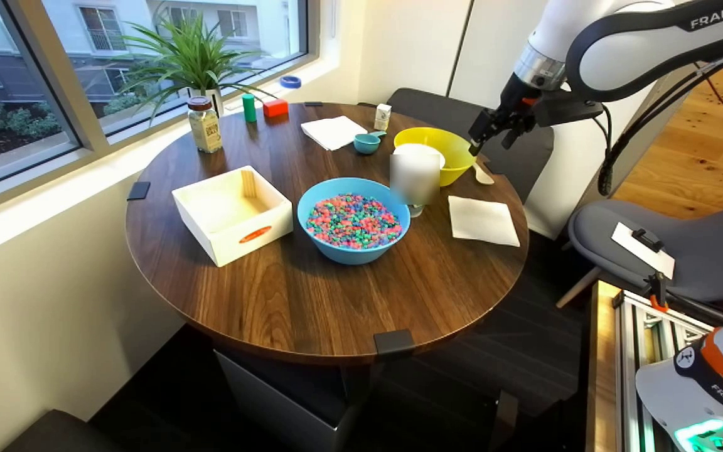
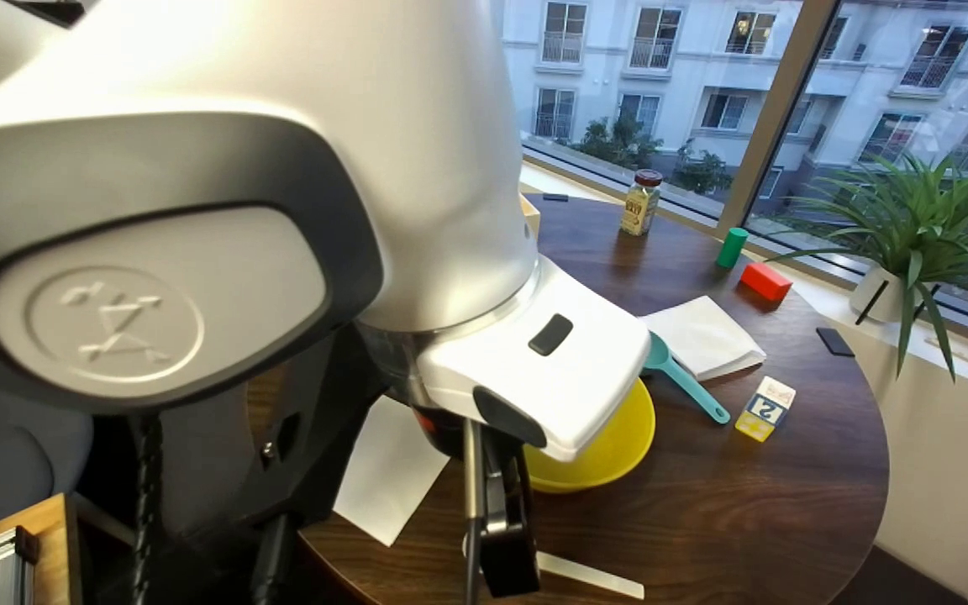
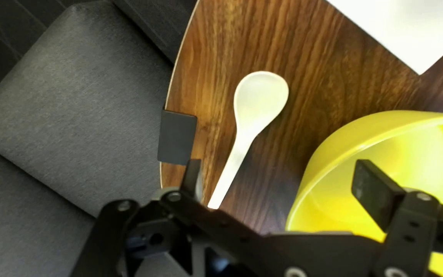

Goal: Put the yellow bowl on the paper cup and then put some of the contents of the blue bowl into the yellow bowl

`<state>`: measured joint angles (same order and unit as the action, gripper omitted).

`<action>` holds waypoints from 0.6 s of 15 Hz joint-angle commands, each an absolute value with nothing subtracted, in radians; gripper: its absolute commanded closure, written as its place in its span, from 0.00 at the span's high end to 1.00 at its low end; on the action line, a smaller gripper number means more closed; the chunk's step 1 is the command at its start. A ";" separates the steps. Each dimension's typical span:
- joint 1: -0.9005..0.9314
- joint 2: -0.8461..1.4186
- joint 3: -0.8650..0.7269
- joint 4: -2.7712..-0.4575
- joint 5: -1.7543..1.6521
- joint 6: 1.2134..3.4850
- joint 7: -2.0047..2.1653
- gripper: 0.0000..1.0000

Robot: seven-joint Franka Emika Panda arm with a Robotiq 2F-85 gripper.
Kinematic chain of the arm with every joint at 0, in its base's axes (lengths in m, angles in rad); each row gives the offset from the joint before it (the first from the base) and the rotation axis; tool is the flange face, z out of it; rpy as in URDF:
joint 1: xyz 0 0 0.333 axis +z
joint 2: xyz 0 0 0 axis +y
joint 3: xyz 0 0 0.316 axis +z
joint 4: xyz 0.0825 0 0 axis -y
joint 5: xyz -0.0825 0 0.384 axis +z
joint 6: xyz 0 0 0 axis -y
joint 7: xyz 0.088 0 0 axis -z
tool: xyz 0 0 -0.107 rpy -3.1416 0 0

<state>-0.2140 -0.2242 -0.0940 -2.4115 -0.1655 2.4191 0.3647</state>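
The yellow bowl [image 1: 455,147] stands upright near the far right table edge; it also shows in an exterior view [image 2: 606,454] and the wrist view [image 3: 331,154]. My gripper [image 1: 492,143] is open at the bowl's right side. In the wrist view my gripper [image 3: 283,182] has one finger over the bowl's inside and one outside, with the rim between them, apparently apart. The blue bowl [image 1: 352,254] holds a heap of tiny multicoloured pieces [image 1: 355,221]. A blurred white object [image 1: 415,176], apparently the paper cup, stands between the bowls; it does not show in the wrist view.
A white spoon [image 3: 262,100] lies between the yellow bowl and the table edge. Napkins [image 1: 484,220], a teal scoop [image 1: 366,144] and a letter block [image 1: 382,117] lie near the bowl. A pale wooden tray [image 1: 258,235] is left of the blue bowl. A jar [image 1: 206,129] stands farther back.
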 commanded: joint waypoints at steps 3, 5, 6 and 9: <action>-0.210 -0.146 -0.098 -2.363 -0.127 2.477 0.426 1.00; -0.207 -0.124 -0.100 -2.350 -0.105 2.491 0.438 1.00; -0.206 -0.114 -0.101 -2.345 -0.094 2.499 0.440 1.00; -0.203 -0.087 -0.105 -2.330 -0.069 2.516 0.451 0.75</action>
